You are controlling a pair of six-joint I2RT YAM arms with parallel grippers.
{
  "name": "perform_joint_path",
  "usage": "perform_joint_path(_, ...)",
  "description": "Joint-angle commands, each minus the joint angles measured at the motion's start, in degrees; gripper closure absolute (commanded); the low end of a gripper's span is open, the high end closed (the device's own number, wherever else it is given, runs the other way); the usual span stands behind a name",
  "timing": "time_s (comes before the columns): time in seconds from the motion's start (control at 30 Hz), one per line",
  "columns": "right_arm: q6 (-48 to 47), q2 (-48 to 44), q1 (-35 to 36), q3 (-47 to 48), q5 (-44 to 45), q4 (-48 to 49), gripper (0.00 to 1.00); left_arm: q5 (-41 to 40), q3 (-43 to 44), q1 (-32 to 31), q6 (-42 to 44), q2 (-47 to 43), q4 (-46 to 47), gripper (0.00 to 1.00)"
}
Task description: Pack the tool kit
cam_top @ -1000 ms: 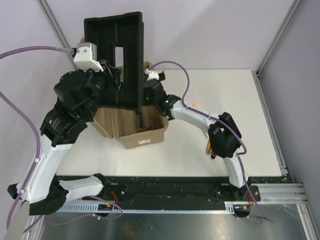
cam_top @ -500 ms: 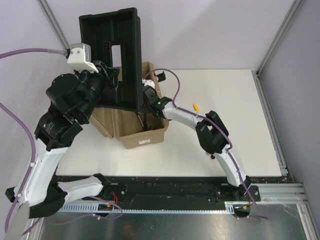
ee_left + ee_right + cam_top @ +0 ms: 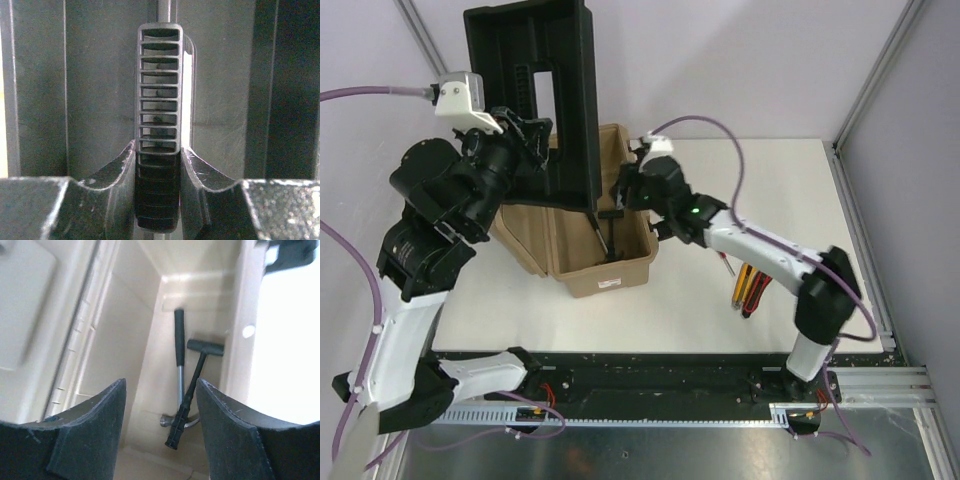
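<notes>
The tan toolbox [image 3: 605,278] stands open at mid-table, its lid [image 3: 520,240] folded out to the left. My left gripper [image 3: 535,135] holds the black inner tray [image 3: 525,80] high above the box. In the left wrist view the left gripper [image 3: 159,190] is shut on the tray's ribbed handle [image 3: 159,90]. My right gripper [image 3: 625,190] hovers over the box's right rim, open and empty. The right wrist view looks down between the open right gripper [image 3: 160,430] at a steel-shafted hammer [image 3: 179,365] and a black T-headed tool [image 3: 197,375] on the box floor.
Red-black and yellow-orange handled tools [image 3: 748,285] lie on the white table to the right of the box, beside my right forearm. Frame rails [image 3: 860,230] border the table's right side. The toolbox wall [image 3: 235,355] rises close to my right finger.
My right gripper has opened and drawn up and back from inside the box. The right elbow swung right, uncovering the tools on the table. The left arm lifted the tray higher and leftward.
</notes>
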Motion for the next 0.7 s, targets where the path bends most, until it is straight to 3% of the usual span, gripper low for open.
perform_joint_path(0.0,0.34,-11.17,-2.26,-4.88,3.05,4.09,0.37,1.98,4.5,0.45,0.06,0.73,5.47,1.0)
perform_joint_path(0.3,3.37,-25.03,-4.9,-12.3,10.7,-6.88,0.37,5.35,4.19,0.46,-2.13,7.49,5.65,1.0)
perform_joint_path(0.67,9.56,-34.17,-6.53,-21.24,13.85,-14.03,0.38,-8.76,-3.74,0.01,-12.78,12.39,5.38,1.0)
